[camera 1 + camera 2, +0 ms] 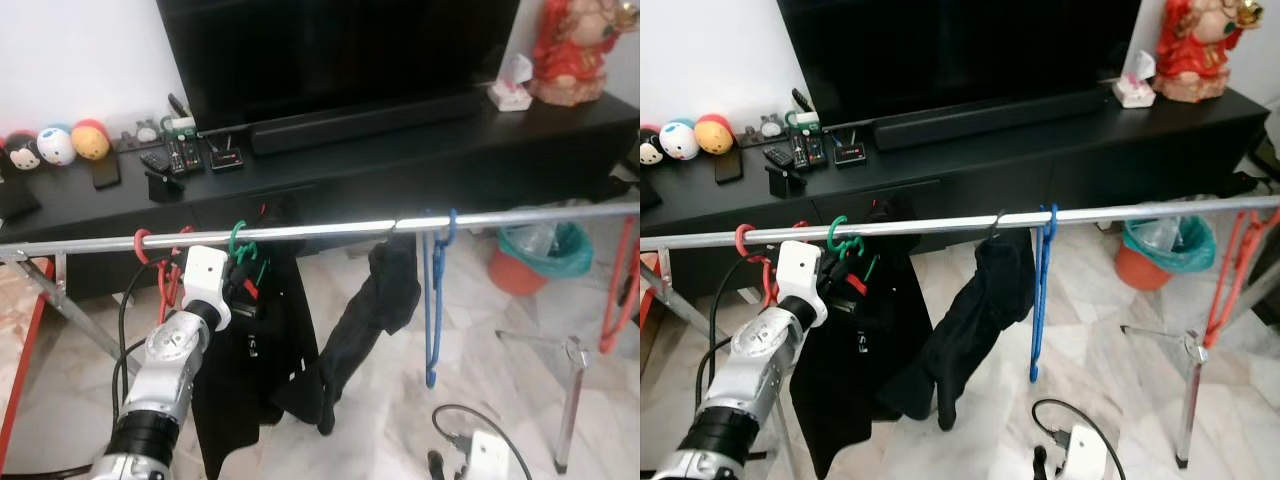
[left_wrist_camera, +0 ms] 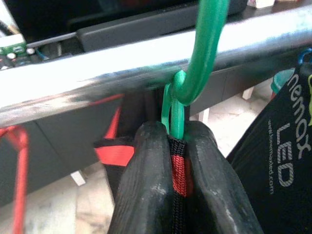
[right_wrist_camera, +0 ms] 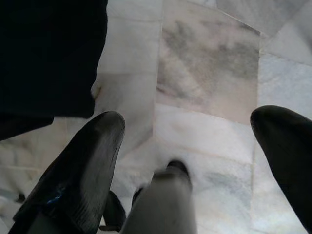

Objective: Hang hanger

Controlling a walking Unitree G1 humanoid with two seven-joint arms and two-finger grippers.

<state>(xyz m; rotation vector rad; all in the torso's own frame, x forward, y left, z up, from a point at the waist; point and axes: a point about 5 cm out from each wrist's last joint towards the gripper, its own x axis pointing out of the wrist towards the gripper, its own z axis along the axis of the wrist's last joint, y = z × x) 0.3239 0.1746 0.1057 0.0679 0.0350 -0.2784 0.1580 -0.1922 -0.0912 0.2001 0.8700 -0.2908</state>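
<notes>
The left gripper's (image 2: 178, 146) two black fingers (image 2: 146, 180) are pressing together around the neck of the green hanger (image 2: 202, 53), pinching it along with a strip of red and black fabric from the garment it is carrying. The hanger is thin glossy green plastic, and its hook is curving up over the silver rail (image 1: 320, 231), touching the metal from above. A black garment (image 1: 245, 370) is hanging down below it. Along the same rail, a red hanger (image 1: 150, 250) is sitting just beside the green one toward the robot's left, a second dark garment (image 1: 375, 310) is drooping near the middle, one blue hanger (image 1: 437, 300) is dangling beside that, and another red hanger (image 1: 620, 290) is hanging at the far right end. Behind the rail, a black bench (image 1: 400, 140) is carrying remote controls (image 1: 175, 155), three round plush toys (image 1: 55, 145) and a television (image 1: 340, 50). The right gripper (image 3: 187, 146) is hanging low over the marble floor (image 3: 209, 63), its fingers spread wide apart.
</notes>
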